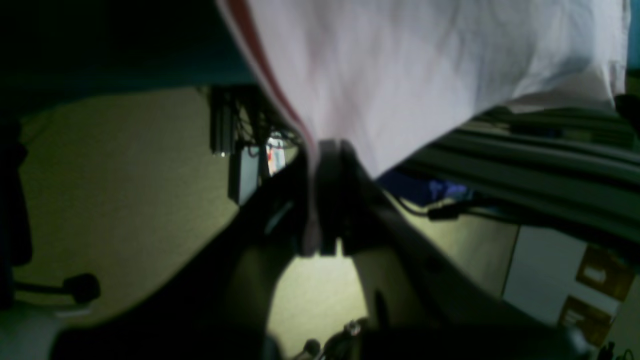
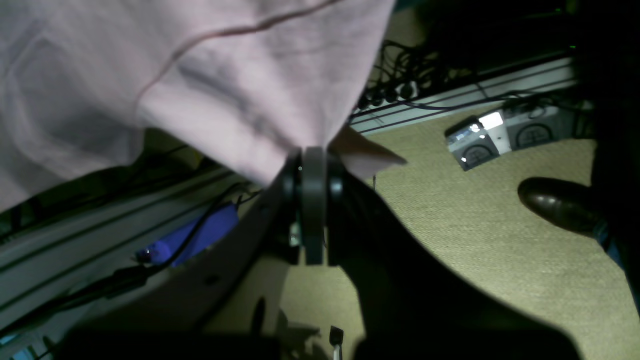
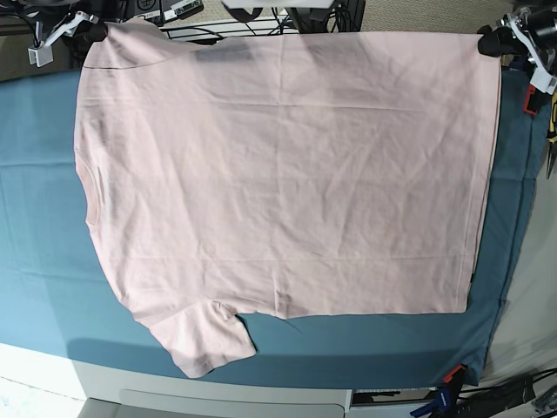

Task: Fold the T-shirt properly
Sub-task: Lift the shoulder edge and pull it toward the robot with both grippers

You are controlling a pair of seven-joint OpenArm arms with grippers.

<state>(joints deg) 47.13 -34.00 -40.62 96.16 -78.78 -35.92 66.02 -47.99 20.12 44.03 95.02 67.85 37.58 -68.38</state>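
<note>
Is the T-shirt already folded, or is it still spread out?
Spread out. The T-shirt is spread over the teal cloth, its far edge held up by both grippers, one sleeve out; no fold shows.

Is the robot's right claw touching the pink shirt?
Touching. In the right wrist view, the right gripper is shut on the T-shirt, with pink cloth pinched between its jaws and poking out past them.

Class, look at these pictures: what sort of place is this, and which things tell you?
Probably a robotics lab or workshop: a teal table cloth clamped over a workbench, cables and electronics on the carpet.
</note>
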